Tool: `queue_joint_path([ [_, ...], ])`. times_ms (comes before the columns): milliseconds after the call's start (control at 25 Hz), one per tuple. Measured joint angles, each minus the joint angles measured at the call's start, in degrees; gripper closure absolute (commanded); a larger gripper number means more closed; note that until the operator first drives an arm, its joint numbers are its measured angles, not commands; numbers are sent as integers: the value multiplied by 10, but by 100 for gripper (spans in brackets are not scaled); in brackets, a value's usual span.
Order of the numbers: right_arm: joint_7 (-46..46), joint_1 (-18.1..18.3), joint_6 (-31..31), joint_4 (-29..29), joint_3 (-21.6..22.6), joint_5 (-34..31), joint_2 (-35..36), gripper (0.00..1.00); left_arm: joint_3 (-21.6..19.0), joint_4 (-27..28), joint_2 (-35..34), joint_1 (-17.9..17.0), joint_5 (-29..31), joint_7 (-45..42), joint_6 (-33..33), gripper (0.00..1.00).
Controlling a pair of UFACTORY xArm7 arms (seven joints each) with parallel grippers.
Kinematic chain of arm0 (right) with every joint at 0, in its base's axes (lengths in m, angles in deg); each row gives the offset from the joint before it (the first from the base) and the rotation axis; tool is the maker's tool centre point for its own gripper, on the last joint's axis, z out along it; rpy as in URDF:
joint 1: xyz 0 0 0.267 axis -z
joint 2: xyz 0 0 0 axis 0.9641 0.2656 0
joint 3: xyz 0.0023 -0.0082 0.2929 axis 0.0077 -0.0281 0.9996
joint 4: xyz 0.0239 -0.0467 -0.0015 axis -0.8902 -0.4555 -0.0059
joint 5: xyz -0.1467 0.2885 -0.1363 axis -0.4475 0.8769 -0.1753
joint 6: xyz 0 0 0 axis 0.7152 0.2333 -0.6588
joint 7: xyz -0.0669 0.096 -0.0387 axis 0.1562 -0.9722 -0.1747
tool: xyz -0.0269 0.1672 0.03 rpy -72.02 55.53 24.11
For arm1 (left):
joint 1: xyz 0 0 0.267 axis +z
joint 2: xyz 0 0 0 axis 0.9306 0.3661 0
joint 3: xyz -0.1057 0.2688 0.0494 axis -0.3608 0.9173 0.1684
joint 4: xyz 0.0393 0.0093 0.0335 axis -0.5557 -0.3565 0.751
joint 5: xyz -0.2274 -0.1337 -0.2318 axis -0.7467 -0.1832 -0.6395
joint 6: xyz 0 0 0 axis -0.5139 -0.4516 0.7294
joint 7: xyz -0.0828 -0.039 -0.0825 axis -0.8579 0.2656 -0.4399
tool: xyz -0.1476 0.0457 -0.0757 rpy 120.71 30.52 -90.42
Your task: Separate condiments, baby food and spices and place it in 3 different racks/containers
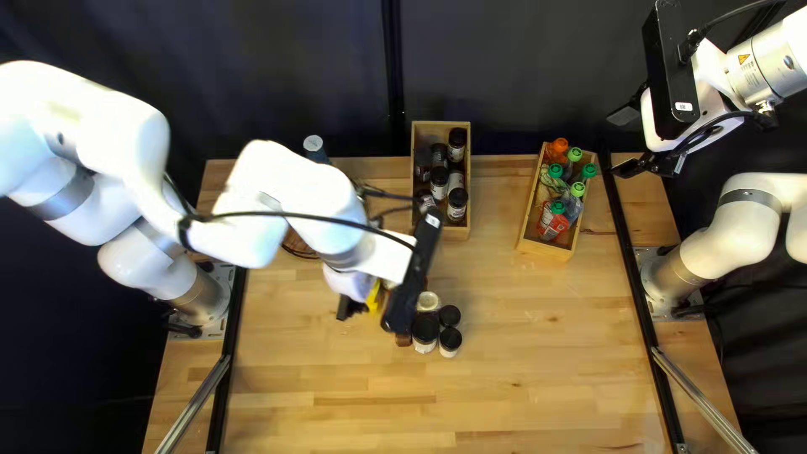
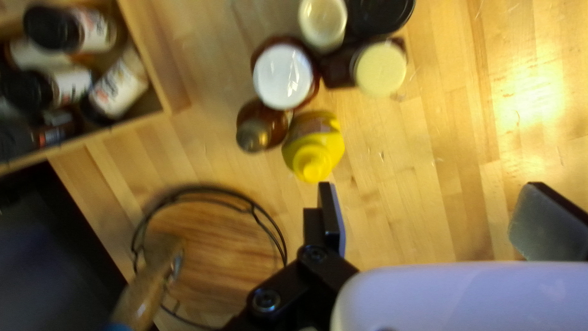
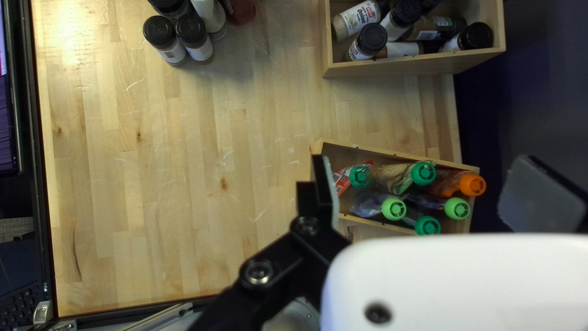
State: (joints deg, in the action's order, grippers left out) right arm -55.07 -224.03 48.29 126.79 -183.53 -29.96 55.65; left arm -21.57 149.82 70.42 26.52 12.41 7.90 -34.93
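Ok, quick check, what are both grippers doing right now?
Left gripper: open, nothing between its fingers, yellow mustard bottle just ahead of one.
Right gripper: open, holding nothing.

A dark curtain [image 1: 521, 76] hangs behind the surface's [image 1: 504, 395] far edge — black rails [image 1: 220, 412] run near its left and right edges, silver bars [image 1: 702, 402] beside them. Past the near edge — a keyboard [image 3: 15, 311], near the right corner.
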Motion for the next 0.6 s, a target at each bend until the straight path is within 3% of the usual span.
queue_joint_path([
  [560,0,0,0,0,0,0,0,0,12,8,90,-2,-42,24,39,0],
  [600,0,0,0,0,0,0,0,0,12,12,96,-2,-42,22,37,9],
])
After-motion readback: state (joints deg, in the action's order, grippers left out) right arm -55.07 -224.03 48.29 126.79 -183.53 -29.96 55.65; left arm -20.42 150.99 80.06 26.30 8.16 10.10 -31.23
